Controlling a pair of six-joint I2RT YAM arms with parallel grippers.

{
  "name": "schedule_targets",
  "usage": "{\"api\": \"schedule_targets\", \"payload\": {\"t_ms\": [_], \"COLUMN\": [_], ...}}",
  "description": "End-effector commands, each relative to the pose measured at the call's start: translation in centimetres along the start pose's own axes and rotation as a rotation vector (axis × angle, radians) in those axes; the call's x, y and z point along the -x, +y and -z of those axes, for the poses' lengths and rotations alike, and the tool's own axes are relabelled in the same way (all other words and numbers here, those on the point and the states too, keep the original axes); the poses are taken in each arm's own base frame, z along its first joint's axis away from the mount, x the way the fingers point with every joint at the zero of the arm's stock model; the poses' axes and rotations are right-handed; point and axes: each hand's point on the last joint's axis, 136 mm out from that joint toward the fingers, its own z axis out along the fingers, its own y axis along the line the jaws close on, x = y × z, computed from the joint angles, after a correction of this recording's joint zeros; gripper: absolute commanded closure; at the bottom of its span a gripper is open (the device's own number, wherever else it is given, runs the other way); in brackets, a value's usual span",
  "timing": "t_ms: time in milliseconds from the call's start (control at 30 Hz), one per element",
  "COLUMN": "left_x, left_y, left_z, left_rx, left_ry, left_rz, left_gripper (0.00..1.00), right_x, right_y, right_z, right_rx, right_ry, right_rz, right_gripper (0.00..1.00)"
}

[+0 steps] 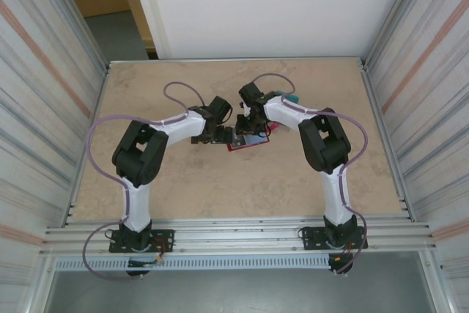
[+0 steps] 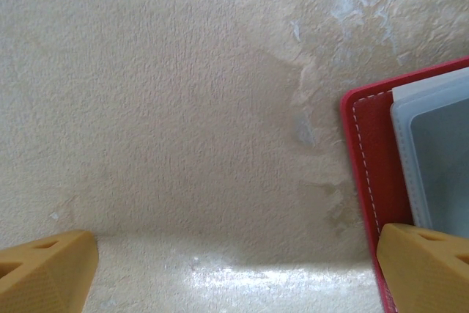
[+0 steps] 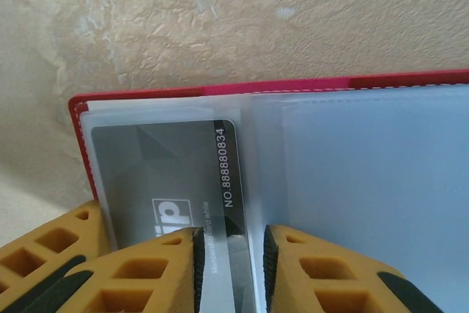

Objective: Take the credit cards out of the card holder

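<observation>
Marbled table (image 1: 183,188), with the red card holder (image 3: 146,93) laid open near its centre. The left gripper (image 2: 234,269) is spread wide, one finger set on the holder's edge. The right gripper (image 3: 229,269) is narrowed astride the edge of the pocketed grey credit card (image 3: 154,174); whether it is gripped cannot be told.

Red card holder (image 2: 363,153), end effector (image 2: 238,256) spread

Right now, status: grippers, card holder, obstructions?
Left gripper open, finger over card holder. Right gripper narrow over grey card, grip unconfirmed. Card not yet out. Nothing blocking.
</observation>
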Motion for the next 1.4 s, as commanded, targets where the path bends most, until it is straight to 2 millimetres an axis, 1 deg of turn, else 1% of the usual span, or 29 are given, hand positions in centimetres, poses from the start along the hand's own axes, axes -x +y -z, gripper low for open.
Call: {"api": "schedule_targets", "payload": {"t_ms": [0,100,200,367,567,667,833,1067,1200,1367], "left_x": [-2.1,-2.0,-2.0,-2.1,-2.5,-2.4,-2.4,-2.3,-2.2,-2.3], "left_y": [2.0,2.0,2.1,2.4,2.9,2.9,2.8,2.7,2.8,2.8], "left_z": [-1.5,-1.4,-1.3,-1.3,-1.6,-1.5,-1.4,-1.3,-1.2,-1.2], "left_rx": [0.086,0.088,0.091,0.098,0.109,0.107,0.103,0.102,0.105,0.106], "left_ry": [0.081,0.077,0.074,0.076,0.088,0.085,0.086,0.086,0.084,0.086], "left_rz": [-0.004,-0.004,-0.005,-0.004,-0.001,0.002,0.004,0.002,0.002,0.001], "left_gripper": [0.01,0.01,0.01,0.01,0.01,0.01,0.01,0.02,0.01,0.01], "right_x": [-0.1,-0.5,-0.7,-0.4,0.3,0.3,0.0,-0.6,-0.9,-1.3], "right_y": [0.4,0.3,0.2,0.5,0.6,1.1,1.4,0.6,0.1,0.0], "right_z": [-0.4,-0.8,-0.9,0.4,2.4,2.6,1.7,0.0,-0.5,-1.2], "right_rx": [0.015,0.021,0.007,-0.011,-0.022,-0.011,0.005,-0.004,-0.002,0.000], "right_ry": [0.023,0.042,0.044,0.007,-0.055,-0.061,-0.038,0.004,0.024,0.046], "right_rz": [-0.013,-0.016,-0.008,0.013,0.017,0.021,0.024,0.003,-0.008,-0.004], "right_gripper": [0.68,0.65,0.65,0.72,0.71,0.72,0.72,0.69,0.69,0.69]}}
